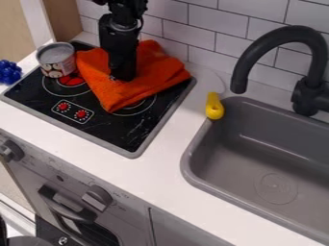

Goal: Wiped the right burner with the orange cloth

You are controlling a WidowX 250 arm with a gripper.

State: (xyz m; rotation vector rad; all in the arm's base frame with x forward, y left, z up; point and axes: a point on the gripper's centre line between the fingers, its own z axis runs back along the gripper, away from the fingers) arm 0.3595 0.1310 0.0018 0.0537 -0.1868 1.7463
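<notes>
Covering most of the right burner (138, 108): one orange cloth (145, 79), rumpled, with a corner hanging toward the stove's front edge and the folds behind running back toward the wall. A curved line of the burner's ring shows beyond the cloth's front edge.

Item, one black gripper (122, 74), pointing down onto the cloth, its arm entering from the top edge of the view. Whether it pinches any fabric cannot be told.

Item, one black stovetop (122, 132) with a grey rim, bearing two red dials (63, 106) near its front left part.

Item, one left burner (70, 80), red at its centre, just beside the cloth.

Item, one metal can (56, 60), upright at the stovetop's left rear, with a printed label.

Item, one dark blue knobbly object (9, 72), on the white counter (173, 168) left of the stovetop.

Item, one yellow object (214, 106), at the far left corner of a grey sink (276, 158).

Item, one black faucet (279, 36), arched, behind the sink.

Item, one wall (212, 45) of pale tiles with dark joints.
</notes>
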